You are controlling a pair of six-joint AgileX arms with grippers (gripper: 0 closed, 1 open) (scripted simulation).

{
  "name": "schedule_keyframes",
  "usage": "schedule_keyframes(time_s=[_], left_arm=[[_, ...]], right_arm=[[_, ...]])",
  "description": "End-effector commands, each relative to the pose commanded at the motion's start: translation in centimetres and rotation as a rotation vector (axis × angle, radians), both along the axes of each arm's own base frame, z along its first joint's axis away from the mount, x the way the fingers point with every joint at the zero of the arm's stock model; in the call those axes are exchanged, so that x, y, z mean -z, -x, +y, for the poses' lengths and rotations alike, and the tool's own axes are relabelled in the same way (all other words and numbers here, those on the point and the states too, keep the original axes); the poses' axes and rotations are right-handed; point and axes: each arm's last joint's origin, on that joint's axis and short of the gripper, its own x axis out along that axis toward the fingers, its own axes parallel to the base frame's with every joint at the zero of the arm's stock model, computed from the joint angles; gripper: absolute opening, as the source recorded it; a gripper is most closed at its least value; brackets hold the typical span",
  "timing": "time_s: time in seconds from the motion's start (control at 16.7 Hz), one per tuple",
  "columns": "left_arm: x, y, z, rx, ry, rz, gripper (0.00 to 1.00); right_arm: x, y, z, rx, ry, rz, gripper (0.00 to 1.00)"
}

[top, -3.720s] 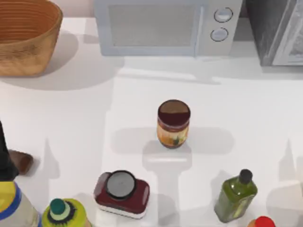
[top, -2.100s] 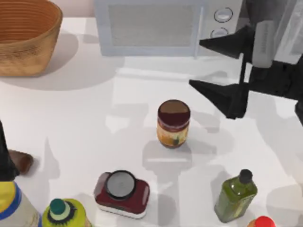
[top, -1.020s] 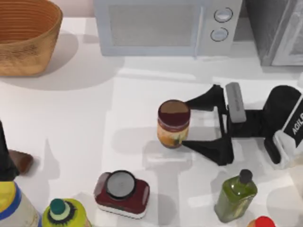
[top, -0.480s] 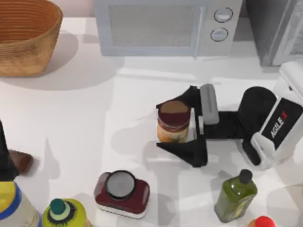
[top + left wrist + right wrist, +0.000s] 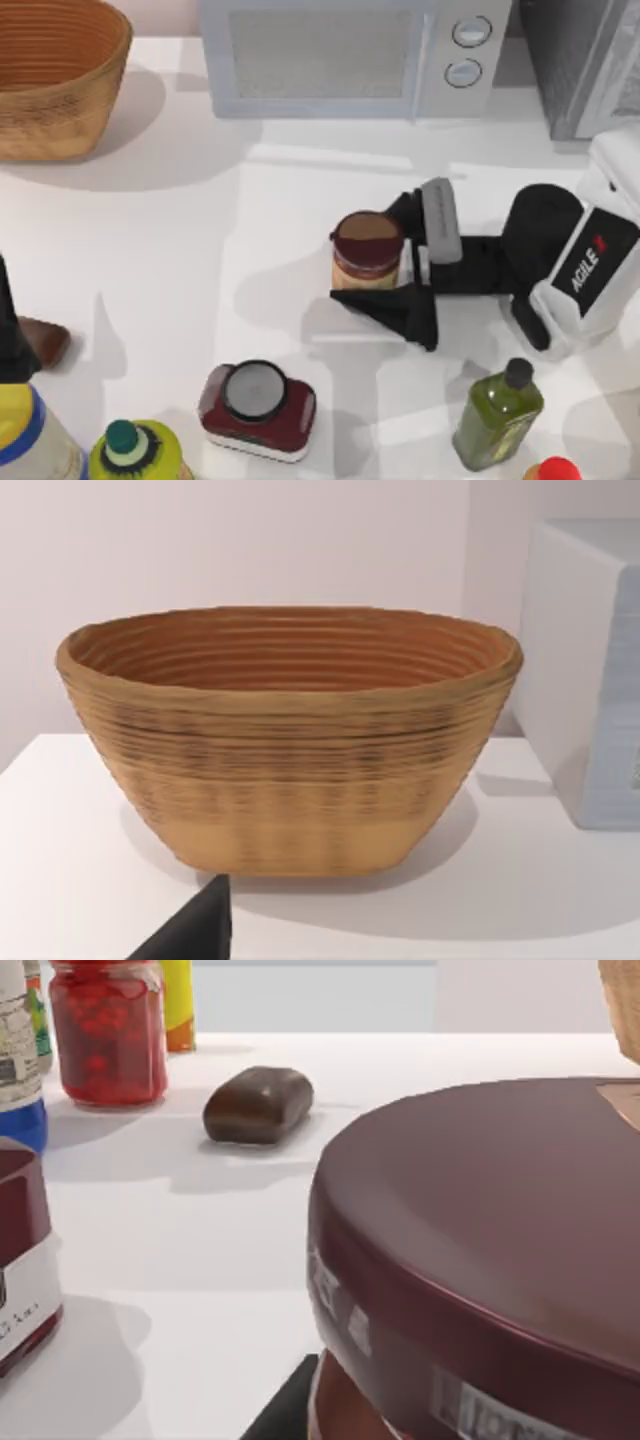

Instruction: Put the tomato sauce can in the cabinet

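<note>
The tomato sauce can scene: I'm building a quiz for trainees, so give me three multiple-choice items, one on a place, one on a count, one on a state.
1. Where is the tomato sauce can?
A. in the basket
B. mid-table, in front of the microwave
C. inside the cabinet

2. How many round knobs does the microwave have?
A. two
B. four
C. none

3. How does the right gripper stand?
A. parked far from the can
B. holding the green bottle
C. fingers on either side of the can

Key: 1 B, it stands upright on the white table; 2 A, two at its right end; 3 C, one dark finger on each side.
</note>
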Motion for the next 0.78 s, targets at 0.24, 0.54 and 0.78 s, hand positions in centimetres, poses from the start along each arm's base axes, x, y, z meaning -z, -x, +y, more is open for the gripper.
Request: schedule_keyframes(time_s=[0.24, 0.54, 0.78], left_arm=[[0.0, 0.0, 0.0, 0.0, 0.0, 0.0, 1.0], [0.0, 0.0, 0.0, 0.0, 0.0, 0.0, 1.0], [0.0, 0.0, 0.0, 0.0, 0.0, 0.0, 1.0]], right_arm=[[0.0, 0.0, 0.0, 0.0, 0.0, 0.0, 0.25], [0.0, 0.0, 0.0, 0.0, 0.0, 0.0, 0.0], [0.0, 0.0, 0.0, 0.0, 0.0, 0.0, 0.0]])
